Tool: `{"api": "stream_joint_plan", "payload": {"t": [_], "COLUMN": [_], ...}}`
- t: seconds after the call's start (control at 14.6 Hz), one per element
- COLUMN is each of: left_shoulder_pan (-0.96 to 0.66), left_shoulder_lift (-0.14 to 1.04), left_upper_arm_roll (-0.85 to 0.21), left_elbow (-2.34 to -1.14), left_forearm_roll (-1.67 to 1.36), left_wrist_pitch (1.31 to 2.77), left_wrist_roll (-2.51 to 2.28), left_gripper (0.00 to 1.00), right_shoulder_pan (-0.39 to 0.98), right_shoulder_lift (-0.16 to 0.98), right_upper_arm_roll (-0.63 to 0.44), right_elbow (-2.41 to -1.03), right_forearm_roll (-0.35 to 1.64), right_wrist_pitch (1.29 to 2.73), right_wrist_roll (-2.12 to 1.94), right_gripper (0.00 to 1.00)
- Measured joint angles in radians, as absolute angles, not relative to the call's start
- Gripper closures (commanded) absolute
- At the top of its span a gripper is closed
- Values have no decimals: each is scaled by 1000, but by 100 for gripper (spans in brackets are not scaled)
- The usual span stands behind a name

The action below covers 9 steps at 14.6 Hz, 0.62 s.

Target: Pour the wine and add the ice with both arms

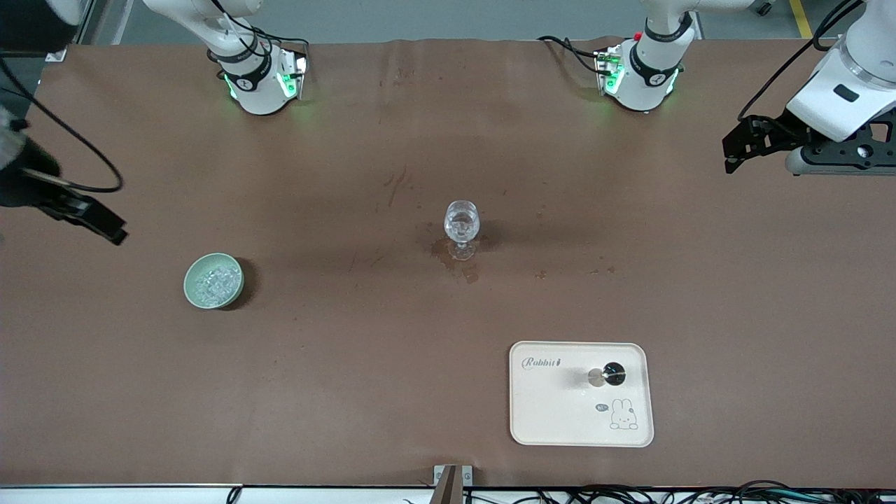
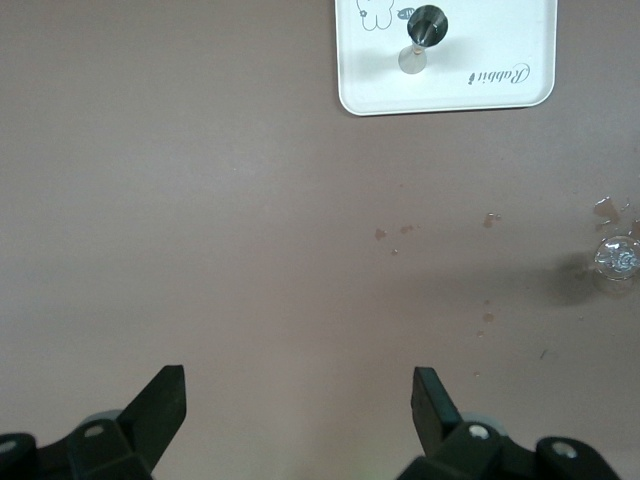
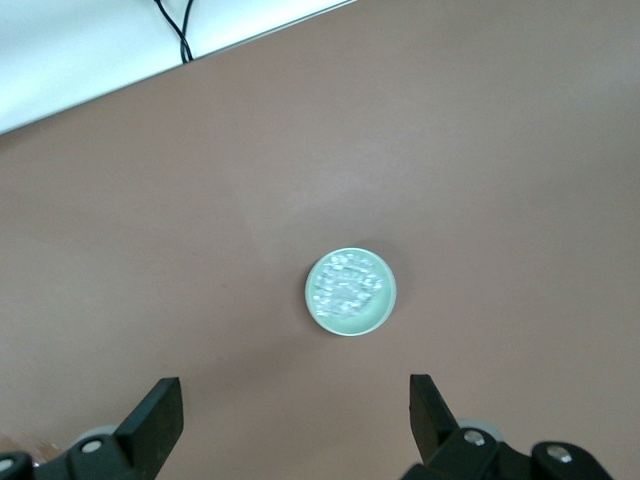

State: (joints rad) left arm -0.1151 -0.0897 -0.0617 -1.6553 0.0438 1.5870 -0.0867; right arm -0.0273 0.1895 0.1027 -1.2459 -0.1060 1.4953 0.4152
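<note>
The right gripper (image 1: 105, 225) hangs high over the table's right-arm edge, fingers spread apart and empty. One green bowl (image 1: 213, 281) holds ice (image 1: 215, 281); one glass (image 1: 461, 227) stands mid-table; one tray (image 1: 581, 394) lies by the front edge. The left gripper (image 1: 735, 150) hovers over the opposite edge, fingers spread.

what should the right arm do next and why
Probably draw the right pincer back from the pale green bowl. It hangs open and empty above the table, and some ice from that bowl is already in the glass. The left pincer waits open too.
</note>
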Motion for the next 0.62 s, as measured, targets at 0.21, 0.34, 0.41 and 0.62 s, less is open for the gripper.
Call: {"api": "stream_joint_plan", "payload": {"t": [0.21,0.34,0.41,0.62], "left_shoulder_pan": [-115,-114,-113,-111], "left_shoulder_lift": [-90,-90,-90,-90], "left_upper_arm_roll": [-62,-61,-61,-60], "left_elbow": [-1651,-1645,-1639,-1624], "left_forearm_roll": [44,44,44,44], "left_wrist_pitch": [1587,1587,1587,1587], "left_wrist_roll": [-87,-87,-87,-87], "left_gripper": [0,0,0,0], "right_shoulder_pan": [-28,-28,-28,-28], "right_shoulder_lift": [155,112,86,10], "right_upper_arm_roll": [-1,-40,-48,-51], "right_elbow": [-1285,-1345,-1385,-1499], "right_forearm_roll": [-81,-79,-79,-78], "right_wrist_pitch": [1486,1496,1518,1583], "right_wrist_roll": [265,207,197,189], "right_gripper": [0,0,0,0]}}
